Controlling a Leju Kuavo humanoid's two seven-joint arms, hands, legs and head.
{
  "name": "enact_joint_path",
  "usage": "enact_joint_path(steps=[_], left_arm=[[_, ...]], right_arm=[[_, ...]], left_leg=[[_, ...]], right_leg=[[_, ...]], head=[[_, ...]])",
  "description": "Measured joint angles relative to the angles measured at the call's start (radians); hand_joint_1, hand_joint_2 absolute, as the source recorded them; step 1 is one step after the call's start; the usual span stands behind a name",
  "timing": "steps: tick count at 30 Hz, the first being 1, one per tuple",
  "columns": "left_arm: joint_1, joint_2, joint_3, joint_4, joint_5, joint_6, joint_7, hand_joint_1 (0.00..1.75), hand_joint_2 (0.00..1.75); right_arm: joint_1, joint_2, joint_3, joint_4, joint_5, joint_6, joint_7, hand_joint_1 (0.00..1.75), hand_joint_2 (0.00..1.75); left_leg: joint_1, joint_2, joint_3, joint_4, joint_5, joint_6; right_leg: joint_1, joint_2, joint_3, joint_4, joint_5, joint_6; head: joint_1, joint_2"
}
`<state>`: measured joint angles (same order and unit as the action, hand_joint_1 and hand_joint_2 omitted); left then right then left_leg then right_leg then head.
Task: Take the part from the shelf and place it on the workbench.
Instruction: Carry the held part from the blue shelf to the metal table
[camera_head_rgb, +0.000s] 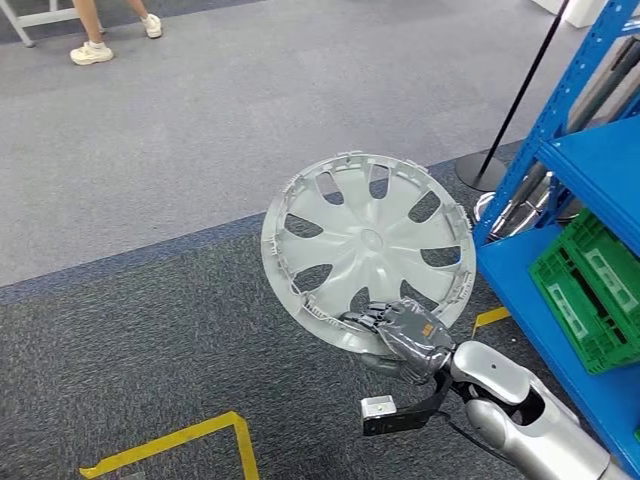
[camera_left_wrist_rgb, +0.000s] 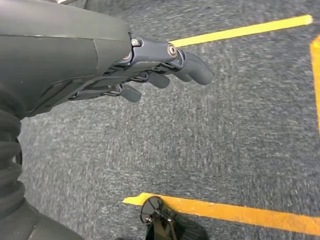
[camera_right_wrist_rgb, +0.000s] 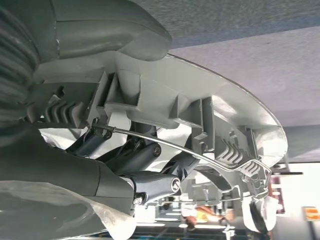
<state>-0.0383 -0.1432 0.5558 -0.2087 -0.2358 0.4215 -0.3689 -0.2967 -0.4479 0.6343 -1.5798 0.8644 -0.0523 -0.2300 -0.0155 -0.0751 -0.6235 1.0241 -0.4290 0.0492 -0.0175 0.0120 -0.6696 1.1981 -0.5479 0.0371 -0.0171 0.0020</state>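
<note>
There is one part (camera_head_rgb: 368, 243), a silver plastic wheel cover with oval openings between its spokes and clips around its rim. It is held over the dark grey carpet, tilted, with its hollow inner side facing the head camera, just beside the blue shelf (camera_head_rgb: 596, 160) that stands at 3 o'clock. On the lower board of this shelf lies one green crate (camera_head_rgb: 592, 285), and some grey metal pipes (camera_head_rgb: 528, 200) lean behind the blue post. One black pole on a round base (camera_head_rgb: 483, 172) stands at about 1 o'clock. At 11 o'clock, far away, two feet of a person in white shoes (camera_head_rgb: 92, 52) are on the light grey floor.

The right robot hand (camera_head_rgb: 404, 335) grips the part at the edge nearest to the robot, at 6 o'clock of the disc. Its fingers are closed around the rim. The right wrist view gives what the head view cannot: the dark fingers (camera_right_wrist_rgb: 151, 175) go behind the rim between the ribs and the thin wire ring (camera_right_wrist_rgb: 211, 159), and the thick thumb (camera_right_wrist_rgb: 113, 25) lies on the other face of the part.

The left robot hand (camera_left_wrist_rgb: 151, 65) shows in the left wrist view. It holds nothing; its fingers are apart and only a little bent, above dark carpet with yellow tape lines (camera_left_wrist_rgb: 241, 31).
</note>
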Motion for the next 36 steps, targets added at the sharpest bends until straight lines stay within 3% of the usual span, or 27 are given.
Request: enact_joint_path(steps=[2,3,4,6,8,10,12,13,15,17,19,21,23,25,26,27,28,29,30,32,34,36], left_arm=[[-0.001,-0.001,0.0,0.0,0.0,-0.001,0.0,0.0,1.75],[-0.001,-0.001,0.0,0.0,0.0,-0.002,0.0,0.0,1.75],[0.0,-0.001,0.0,0.0,0.0,-0.002,0.0,0.0,1.75],[0.005,-0.001,0.0,0.0,0.0,-0.002,0.0,0.0,1.75],[0.007,0.0,0.0,0.0,0.0,-0.002,0.0,0.0,1.75],[0.006,0.0,0.0,0.0,0.0,-0.002,0.0,0.0,1.75],[0.004,0.0,0.0,0.0,-0.003,-0.003,0.0,0.0,1.75],[0.005,0.0,0.0,0.0,-0.005,-0.005,0.0,0.0,1.75],[0.006,0.0,0.0,0.0,-0.009,-0.008,0.0,0.0,1.75],[0.005,-0.001,0.0,0.0,-0.014,-0.01,-0.005,0.0,1.75],[0.002,-0.001,0.0,0.0,-0.016,-0.012,-0.014,0.0,1.75],[0.003,0.0,0.001,0.0,-0.017,-0.016,-0.022,0.0,1.75],[0.003,0.0,0.002,-0.001,-0.026,-0.019,-0.024,0.0,1.75],[0.0,-0.002,0.002,-0.002,-0.046,-0.017,-0.016,0.0,1.75],[-0.002,-0.004,0.001,-0.002,-0.057,-0.016,-0.011,0.0,1.75],[-0.002,-0.006,0.0,-0.002,-0.066,-0.014,-0.006,0.0,1.75],[-0.001,-0.008,-0.001,-0.002,-0.073,-0.013,-0.001,0.0,1.75],[0.0,-0.01,-0.002,-0.002,-0.078,-0.013,0.002,0.0,1.75],[0.001,-0.012,-0.003,-0.002,-0.083,-0.013,0.004,0.0,1.75],[0.001,-0.016,-0.004,-0.002,-0.091,-0.015,0.006,0.0,1.75],[0.0,-0.019,-0.005,-0.002,-0.099,-0.018,0.006,0.0,1.75],[0.003,-0.019,-0.005,-0.002,-0.105,-0.023,0.011,0.0,1.75]], right_arm=[[-0.001,0.0,0.0,0.002,0.0,0.0,0.0,1.75,1.75],[-0.002,0.0,0.0,0.003,0.0,0.0,0.0,1.75,1.75],[-0.002,0.001,0.001,0.003,0.0,0.0,-0.001,1.75,1.75],[-0.004,0.003,0.002,0.003,0.0,0.0,0.0,1.75,1.75],[-0.007,0.006,0.001,0.004,0.0,0.0,0.001,1.75,1.75],[-0.007,0.008,0.0,0.004,0.0,0.0,0.001,1.75,1.75],[-0.007,0.008,0.0,0.004,0.001,0.0,0.002,1.75,1.75],[-0.006,0.008,0.001,0.004,0.001,-0.001,0.003,1.75,1.75],[-0.004,0.008,0.001,0.005,0.002,-0.001,0.007,1.75,1.75],[-0.004,0.008,0.001,0.005,0.002,-0.002,0.011,1.75,1.75],[-0.006,0.008,0.0,0.006,0.003,-0.004,0.013,1.75,1.75],[-0.009,0.011,0.001,0.007,0.003,-0.004,0.013,1.75,1.75],[-0.011,0.014,0.002,0.008,0.003,-0.005,0.016,1.75,1.75],[0.0,0.014,-0.002,0.009,0.007,-0.012,0.028,1.75,1.75],[0.014,0.013,-0.006,0.009,0.011,-0.019,0.034,1.75,1.75],[0.031,0.011,-0.01,0.008,0.015,-0.027,0.039,1.75,1.75],[0.05,0.009,-0.013,0.007,0.018,-0.033,0.042,1.75,1.75],[0.066,0.006,-0.016,0.005,0.02,-0.037,0.044,1.75,1.75],[0.08,0.002,-0.019,0.003,0.022,-0.039,0.046,1.75,1.75],[0.101,-0.003,-0.028,-0.004,0.025,-0.042,0.05,1.75,1.75],[0.117,-0.007,-0.037,-0.013,0.03,-0.046,0.053,1.75,1.75],[0.132,-0.011,-0.045,-0.025,0.034,-0.049,0.055,1.75,1.75]], left_leg=[[-0.001,-0.023,-0.004,0.006,-0.002,-0.006],[0.001,-0.033,-0.008,0.009,-0.002,-0.011],[0.003,-0.043,-0.012,0.01,-0.001,-0.017],[0.005,-0.051,-0.016,0.012,-0.001,-0.028],[0.003,-0.013,-0.031,0.048,-0.025,-0.039],[0.006,0.04,-0.081,0.159,-0.082,-0.049],[0.013,0.058,-0.134,0.27,-0.122,-0.056],[0.017,0.061,-0.14,0.283,-0.117,-0.058],[0.021,0.076,-0.096,0.197,-0.061,-0.059],[0.015,0.119,-0.032,0.07,-0.015,-0.054],[0.005,0.14,-0.01,0.019,-0.011,-0.043],[0.002,0.121,-0.011,0.013,-0.01,-0.029],[0.005,0.099,-0.006,0.005,-0.007,-0.015],[0.007,0.076,-0.003,0.002,-0.006,-0.005],[0.007,0.063,-0.003,0.002,-0.007,-0.001],[0.007,0.047,-0.002,0.003,-0.007,0.001],[0.006,0.032,0.0,0.003,-0.008,0.001],[0.006,0.017,0.002,0.004,-0.009,0.001],[0.006,0.003,0.004,0.005,-0.01,0.001],[0.005,-0.02,0.004,0.01,-0.015,-0.005],[0.005,-0.038,-0.001,0.016,-0.018,-0.013],[0.007,-0.053,-0.004,0.016,-0.019,-0.023]], right_leg=[[-0.004,0.039,0.052,-0.119,0.052,-0.004],[-0.004,0.053,0.068,-0.15,0.059,-0.006],[-0.004,0.057,0.075,-0.16,0.055,-0.008],[-0.002,0.038,0.082,-0.168,0.057,-0.014],[-0.004,0.015,0.09,-0.174,0.059,-0.025],[-0.003,-0.011,0.096,-0.177,0.056,-0.034],[-0.001,-0.038,0.1,-0.176,0.052,-0.037],[-0.001,-0.05,0.102,-0.176,0.05,-0.036],[-0.001,-0.075,0.109,-0.176,0.043,-0.032],[0.003,-0.097,0.117,-0.175,0.035,-0.023],[0.007,-0.117,0.121,-0.176,0.029,-0.013],[0.005,-0.135,0.124,-0.178,0.023,-0.002],[0.0,-0.105,0.112,-0.151,0.001,0.006],[-0.002,-0.045,0.059,-0.045,-0.049,0.008],[-0.002,-0.027,0.019,0.025,-0.074,0.008],[-0.001,-0.018,-0.017,0.081,-0.086,0.008],[-0.001,-0.014,-0.04,0.107,-0.081,0.007],[-0.001,-0.012,-0.045,0.094,-0.056,0.006],[-0.002,-0.007,-0.032,0.046,-0.017,0.005],[-0.006,0.026,0.019,-0.086,0.053,0.001],[-0.008,0.052,0.054,-0.156,0.072,-0.001],[-0.006,0.041,0.063,-0.163,0.068,-0.008]], head=[[-0.001,0.0],[-0.001,0.0],[-0.001,0.0],[-0.001,0.0],[-0.005,0.0],[-0.008,0.0],[-0.008,0.0],[-0.008,0.0],[-0.008,0.0],[-0.008,0.0],[-0.007,0.0],[-0.007,0.0],[-0.005,0.0],[0.001,0.0],[0.003,0.0],[0.005,0.0],[0.005,0.0],[0.005,0.0],[0.005,0.0],[0.005,0.0],[0.004,0.0],[0.003,0.0]])
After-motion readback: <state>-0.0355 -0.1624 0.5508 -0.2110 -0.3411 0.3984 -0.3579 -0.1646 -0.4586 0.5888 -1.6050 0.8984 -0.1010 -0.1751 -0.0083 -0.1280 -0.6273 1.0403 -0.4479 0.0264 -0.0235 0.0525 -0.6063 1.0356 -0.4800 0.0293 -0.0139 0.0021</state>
